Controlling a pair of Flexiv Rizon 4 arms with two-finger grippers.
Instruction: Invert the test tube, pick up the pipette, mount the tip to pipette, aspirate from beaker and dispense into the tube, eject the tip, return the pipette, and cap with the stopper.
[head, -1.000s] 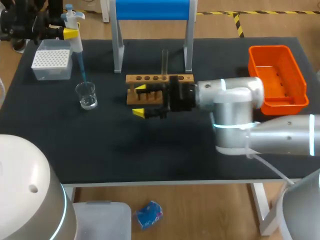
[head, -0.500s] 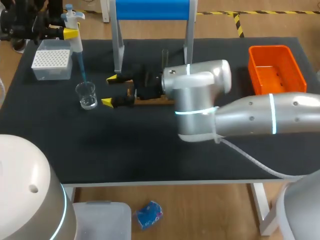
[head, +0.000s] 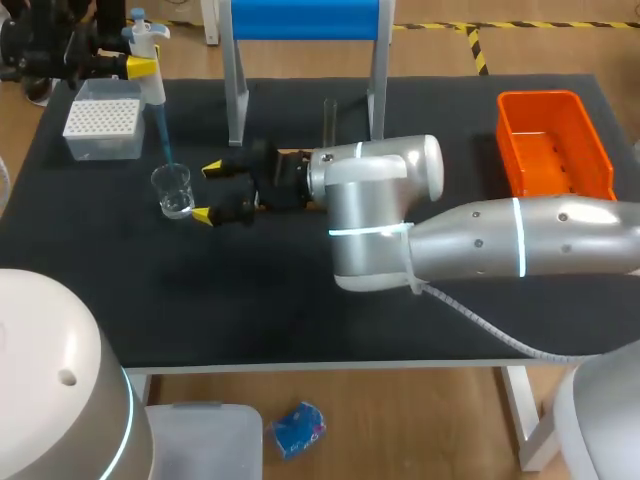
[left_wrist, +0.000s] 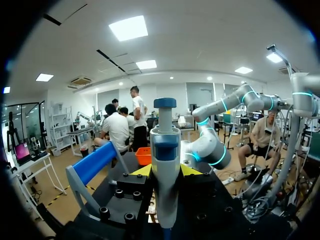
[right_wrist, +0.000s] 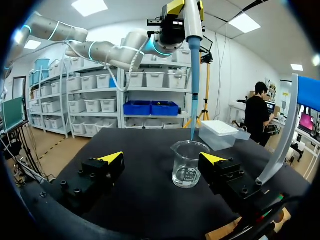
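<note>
2 arms: L gripper (head: 140, 66) clamps pipette (head: 152, 85), tip (head: 163, 135) over beaker (head: 174, 190) to aspirate; R gripper (head: 208, 190) wide open, empty, prob. to steady beaker.

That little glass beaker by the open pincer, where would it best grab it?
Around the straight side wall of the beaker, mid-height, coming in level from the side where the right pincer stands open. It is upright and round, and the pipette tip hangs over its mouth, so from above looks blocked.

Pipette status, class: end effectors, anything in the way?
Left end effector shut on pipette. Tip over beaker. Right end effector open, crowding beaker.
</note>
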